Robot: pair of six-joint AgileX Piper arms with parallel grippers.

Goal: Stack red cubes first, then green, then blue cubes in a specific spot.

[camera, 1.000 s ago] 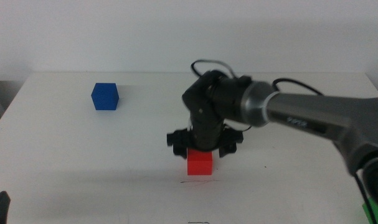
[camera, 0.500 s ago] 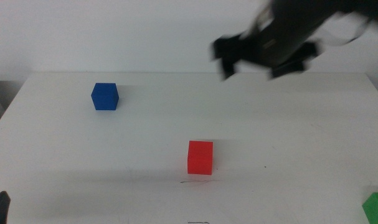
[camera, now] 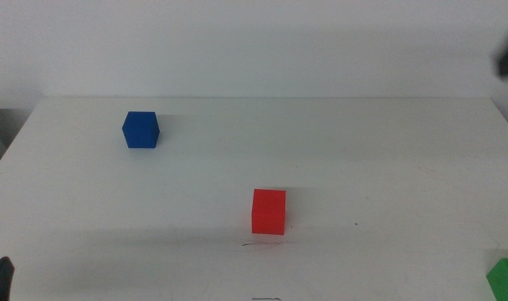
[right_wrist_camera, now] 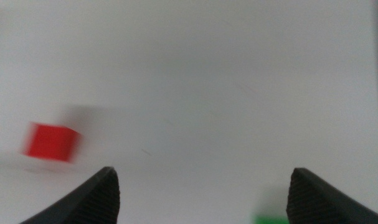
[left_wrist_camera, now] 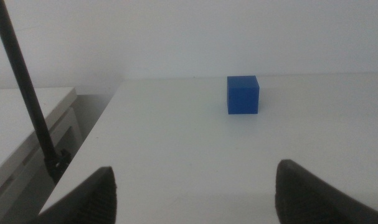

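Our right gripper (right_wrist_camera: 201, 186) is open and empty; red cube (camera: 269, 211) sits centre-low, so next we fetch green cube (camera: 506, 277), lower right.

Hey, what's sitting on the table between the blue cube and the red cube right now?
Nothing. In the middle view, only bare white table separates the blue cube from the red cube.

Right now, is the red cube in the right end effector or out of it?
Out. The red cube sits on the white table; the right end effector is open and empty.
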